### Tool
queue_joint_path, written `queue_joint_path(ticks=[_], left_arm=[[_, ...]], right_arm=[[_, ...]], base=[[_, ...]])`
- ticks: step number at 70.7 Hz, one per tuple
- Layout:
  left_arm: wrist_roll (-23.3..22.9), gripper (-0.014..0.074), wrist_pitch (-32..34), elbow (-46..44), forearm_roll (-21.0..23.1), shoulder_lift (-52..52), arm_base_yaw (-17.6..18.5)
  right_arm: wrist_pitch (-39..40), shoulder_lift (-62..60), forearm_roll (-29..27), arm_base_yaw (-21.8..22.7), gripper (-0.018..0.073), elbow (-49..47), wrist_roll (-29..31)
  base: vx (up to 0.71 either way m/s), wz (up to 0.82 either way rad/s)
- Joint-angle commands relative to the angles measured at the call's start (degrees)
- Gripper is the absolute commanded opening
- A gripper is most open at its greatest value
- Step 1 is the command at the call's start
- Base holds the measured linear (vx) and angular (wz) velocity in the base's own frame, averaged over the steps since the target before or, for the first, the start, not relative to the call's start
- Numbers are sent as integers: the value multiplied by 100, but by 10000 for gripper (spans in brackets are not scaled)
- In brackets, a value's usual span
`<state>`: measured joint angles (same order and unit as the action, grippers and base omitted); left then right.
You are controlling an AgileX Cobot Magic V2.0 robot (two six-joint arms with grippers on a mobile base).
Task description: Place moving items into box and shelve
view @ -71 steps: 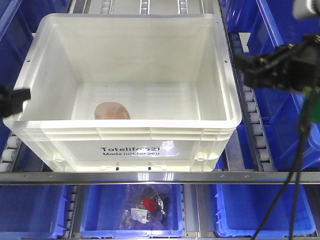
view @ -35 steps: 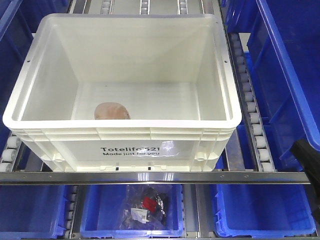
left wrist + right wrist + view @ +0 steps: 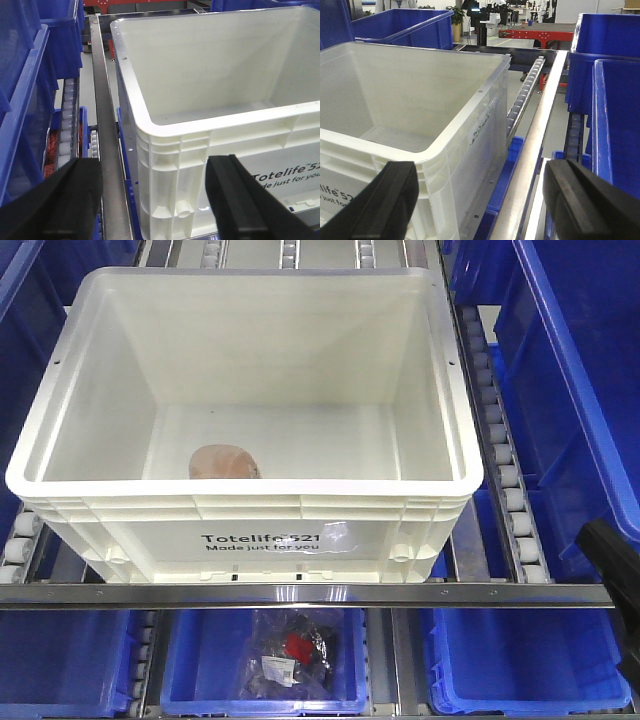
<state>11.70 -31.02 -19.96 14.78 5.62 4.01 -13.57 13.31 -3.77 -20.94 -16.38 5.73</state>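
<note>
The white crate (image 3: 250, 390) sits on the roller shelf (image 3: 513, 500), filling most of the space between the rails, its printed side facing out above the metal front rail (image 3: 300, 594). Blue bins (image 3: 560, 370) stand on both sides of it, and more blue bins (image 3: 265, 665) sit on the level underneath; the middle one down there holds a clear bag with something red and dark in it (image 3: 290, 652).

Inside the crate, low against the near wall and a little left of centre, lies the small brownish-pink lump (image 3: 224, 462), resting on the crate floor. The near rim hides its lower part.

The left gripper (image 3: 157, 200) sits just outside the crate's near left corner, its two black fingers (image 3: 75, 195) spread wide apart with nothing between them but the view of the corner beyond. I cannot tell whether either finger touches the crate.

The right gripper (image 3: 480, 205) is at the near right corner, likewise spread wide and holding nothing, one finger (image 3: 387, 200) in front of the crate's ribbed rim and the other in front of the blue bin (image 3: 615, 125) beside it. From the front, only a dark piece of the right arm (image 3: 615, 570) shows at the lower right edge.
</note>
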Motion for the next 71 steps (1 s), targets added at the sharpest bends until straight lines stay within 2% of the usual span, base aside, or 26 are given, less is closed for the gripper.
queue_joint_path(ticks=[1, 4, 9, 15, 16, 17, 34, 67, 71], left_arm=[[10, 541, 461, -151, 103, 84, 30], [10, 497, 440, -151, 103, 84, 30], [10, 348, 426, -151, 103, 84, 30], [10, 45, 349, -151, 103, 84, 30], [10, 4, 342, -151, 98, 84, 30], [22, -31, 329, -151, 98, 84, 30], [8, -28, 98, -151, 105, 84, 30], [8, -28, 98, -151, 105, 84, 30], [8, -28, 167, -151, -114, 84, 30]], right_arm=[[460, 93, 54, 10, 540, -159, 30], [460, 93, 54, 10, 495, -159, 30], [452, 93, 49, 10, 322, -159, 24], [455, 93, 49, 10, 15, -159, 24], [455, 93, 49, 10, -24, -159, 24], [455, 93, 41, 10, -22, -159, 18], [398, 93, -4, 10, -16, -159, 18], [398, 93, -4, 10, -15, -159, 18], [398, 93, -4, 10, -15, -159, 18]], base=[[0, 0], [0, 0], [0, 0], [0, 0], [0, 0], [0, 0], [0, 0], [0, 0], [0, 0]])
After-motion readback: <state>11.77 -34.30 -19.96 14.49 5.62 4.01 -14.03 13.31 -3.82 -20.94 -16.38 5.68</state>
